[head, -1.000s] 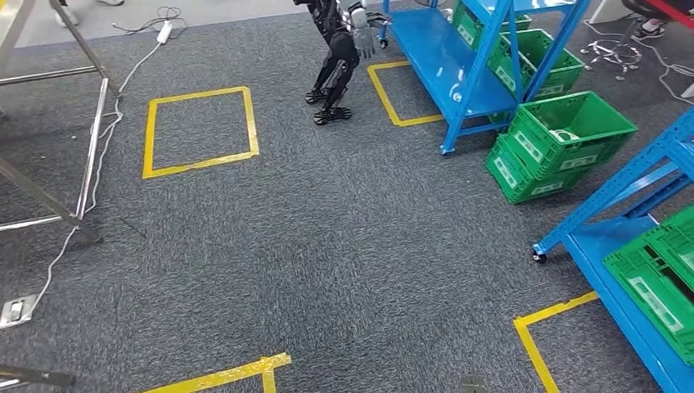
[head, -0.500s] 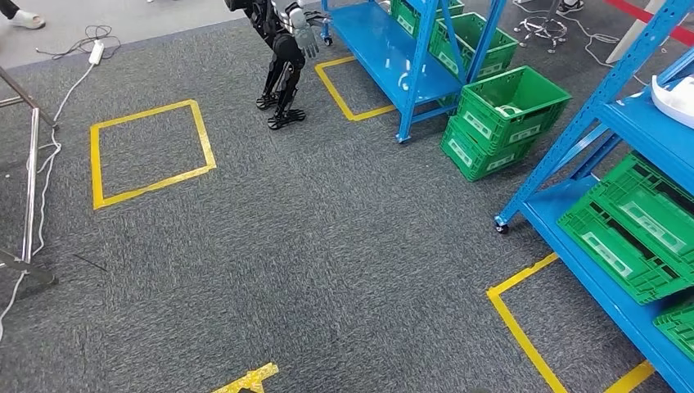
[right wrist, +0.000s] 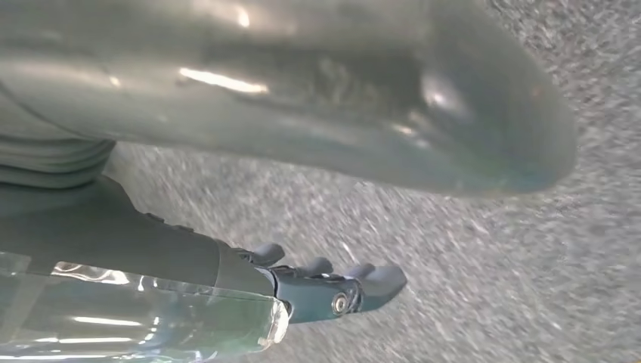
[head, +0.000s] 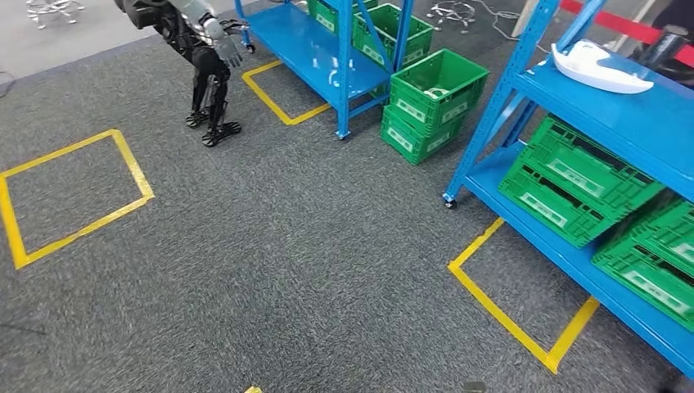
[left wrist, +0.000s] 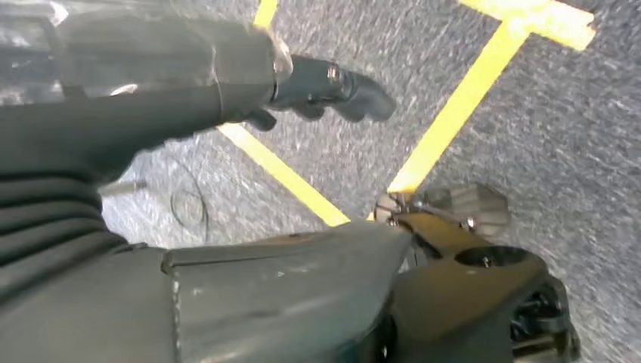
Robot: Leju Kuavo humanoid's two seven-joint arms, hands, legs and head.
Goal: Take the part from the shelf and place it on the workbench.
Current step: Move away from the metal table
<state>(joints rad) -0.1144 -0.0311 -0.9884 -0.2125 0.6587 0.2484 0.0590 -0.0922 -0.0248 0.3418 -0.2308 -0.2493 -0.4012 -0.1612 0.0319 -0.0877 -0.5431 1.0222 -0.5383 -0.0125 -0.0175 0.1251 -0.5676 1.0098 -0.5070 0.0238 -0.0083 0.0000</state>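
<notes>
Fingers (right wrist: 363, 283) empty, part (head: 599, 69) shelved

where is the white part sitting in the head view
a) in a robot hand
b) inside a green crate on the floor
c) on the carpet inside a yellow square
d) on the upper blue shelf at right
d: the white part lies on the upper level of the blue shelf at right, above the green crates stored on the lower level.

A part (head: 599, 67) lies on the right shelf (head: 622, 110), with crates (head: 577, 182) on the tier below. Behind, two crates (head: 430, 106) sit stacked beside another shelf (head: 315, 49).
</notes>
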